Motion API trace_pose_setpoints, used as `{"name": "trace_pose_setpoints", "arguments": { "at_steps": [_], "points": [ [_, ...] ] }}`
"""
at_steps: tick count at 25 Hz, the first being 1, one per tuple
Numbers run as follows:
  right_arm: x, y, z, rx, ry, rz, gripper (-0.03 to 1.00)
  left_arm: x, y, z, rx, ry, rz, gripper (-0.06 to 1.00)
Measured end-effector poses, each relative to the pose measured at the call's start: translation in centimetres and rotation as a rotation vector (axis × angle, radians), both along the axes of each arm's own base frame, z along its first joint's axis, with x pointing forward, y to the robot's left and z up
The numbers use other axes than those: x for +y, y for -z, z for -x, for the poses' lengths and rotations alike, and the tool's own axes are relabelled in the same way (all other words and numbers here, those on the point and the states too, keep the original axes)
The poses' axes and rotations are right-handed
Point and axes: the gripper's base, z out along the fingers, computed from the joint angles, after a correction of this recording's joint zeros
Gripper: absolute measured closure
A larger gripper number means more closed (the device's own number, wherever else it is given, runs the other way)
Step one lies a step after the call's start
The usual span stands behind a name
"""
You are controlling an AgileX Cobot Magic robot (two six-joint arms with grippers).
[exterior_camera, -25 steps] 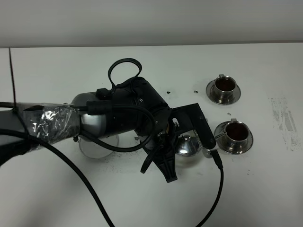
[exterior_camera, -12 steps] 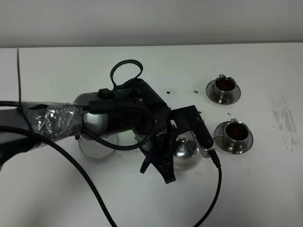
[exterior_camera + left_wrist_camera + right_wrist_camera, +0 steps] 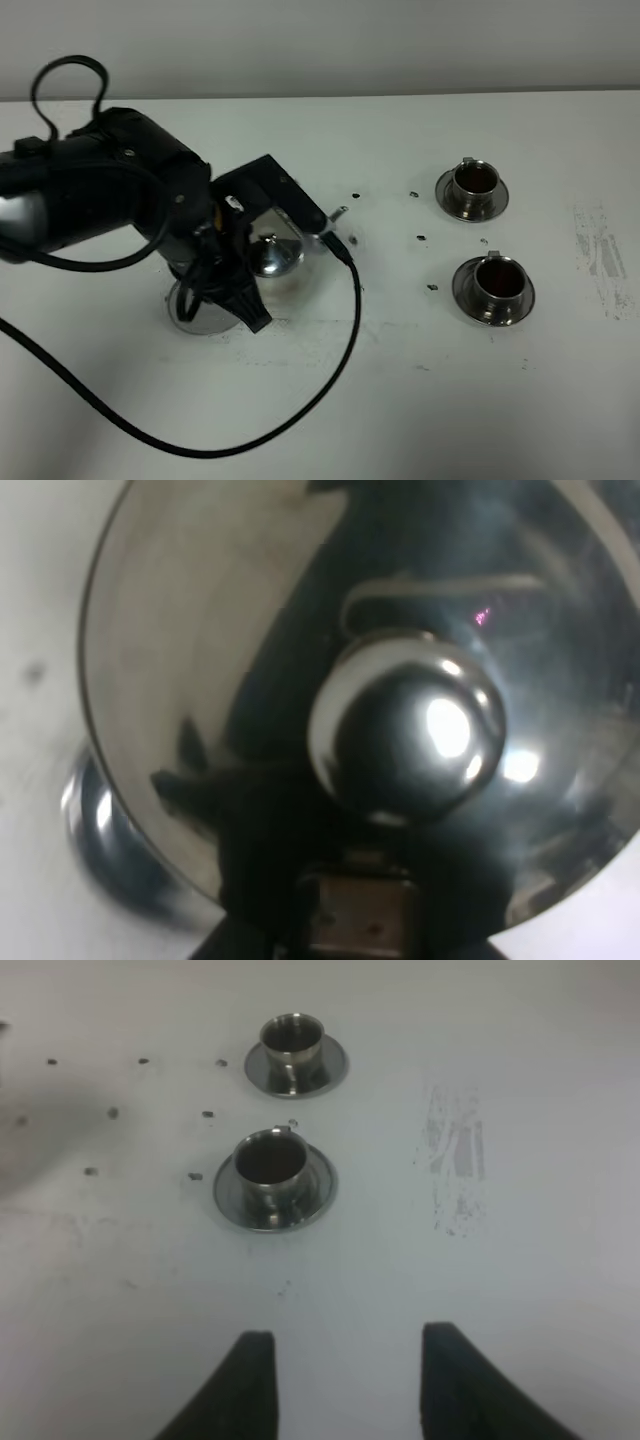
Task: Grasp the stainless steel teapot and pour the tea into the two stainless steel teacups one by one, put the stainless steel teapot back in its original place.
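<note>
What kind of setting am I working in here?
Probably a lab test bench, not a kitchen: a bare white table against a plain wall, holding only a steel teapot and two teacups.

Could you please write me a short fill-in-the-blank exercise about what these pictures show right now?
1. Both teacups hold a reddish-brown ____.
2. Each teacup stands on a round steel ____.
3. The teapot is held by the ____ hand.
4. The right hand is ____, holding nothing.

Missing words: liquid; saucer; left; open
</note>
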Motion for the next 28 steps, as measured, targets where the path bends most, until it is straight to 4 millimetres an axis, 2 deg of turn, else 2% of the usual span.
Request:
{"name": "trace_pose_setpoints", "arguments": {
  "at_steps": [5, 10, 18, 24, 28],
  "points": [
    [0.0, 0.0, 0.0, 0.0, 0.0, 0.0, 0.64, 3.5, -0.7, -0.3, 0.001, -0.164, -0.004, 0.76],
    [0.0, 0.0, 0.0, 0.0, 0.0, 0.0, 0.64, 5.7, 0.4, -0.1, 0.037, -0.241, -0.024, 0.76],
    [0.0, 0.0, 0.0, 0.0, 0.0, -0.001, 0.64, 6.8, 1.4, 0.0, 0.051, -0.285, -0.02, 0.76],
    [0.0, 0.0, 0.0, 0.0, 0.0, -0.001, 0.64, 6.6, 1.9, -0.4, 0.023, -0.297, 0.037, 0.76],
    [0.0, 0.0, 0.0, 0.0, 0.0, -0.001, 0.64, 6.4, 3.1, -0.6, 0.056, -0.291, 0.032, 0.76]
  ]
}}
